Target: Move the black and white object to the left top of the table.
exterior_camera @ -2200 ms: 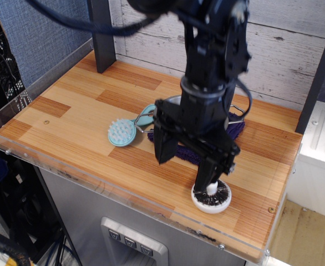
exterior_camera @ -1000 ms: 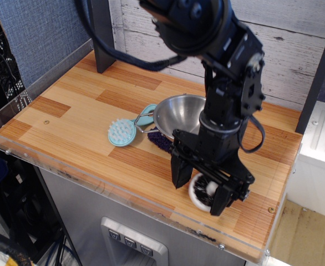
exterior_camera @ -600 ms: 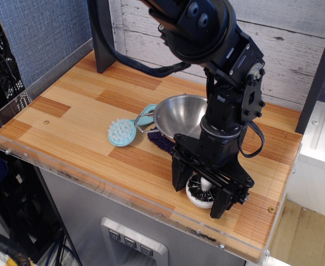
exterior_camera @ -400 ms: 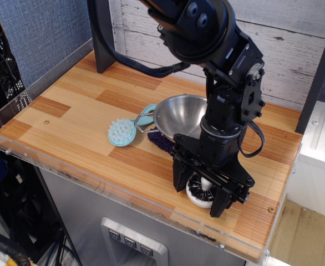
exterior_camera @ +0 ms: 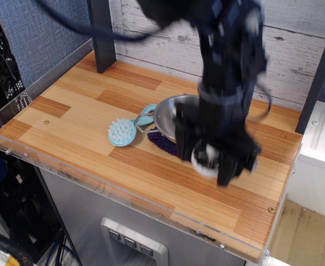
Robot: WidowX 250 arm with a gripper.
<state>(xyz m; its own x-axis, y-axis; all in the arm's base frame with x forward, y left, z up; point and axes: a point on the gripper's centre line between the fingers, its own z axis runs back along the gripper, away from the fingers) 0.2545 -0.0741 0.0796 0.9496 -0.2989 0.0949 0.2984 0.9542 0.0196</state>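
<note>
The black and white object (exterior_camera: 206,159), a small round white brush dish with black bristles, hangs between the fingers of my gripper (exterior_camera: 208,160), lifted clear above the wooden table (exterior_camera: 74,119). The arm is motion-blurred. The gripper is shut on the object over the table's right front part, in front of the steel bowl. The table's far left corner lies beside a dark post.
A light blue round brush with a handle (exterior_camera: 123,131) lies mid-table. A steel bowl (exterior_camera: 173,113) sits on a purple cloth (exterior_camera: 163,142) behind the gripper. A dark post (exterior_camera: 101,33) stands at the far left corner. A clear acrylic rim (exterior_camera: 96,180) lines the front edge.
The gripper came down around the black and white object on the table's right front, closed on it, and has now lifted it up and slightly back.
</note>
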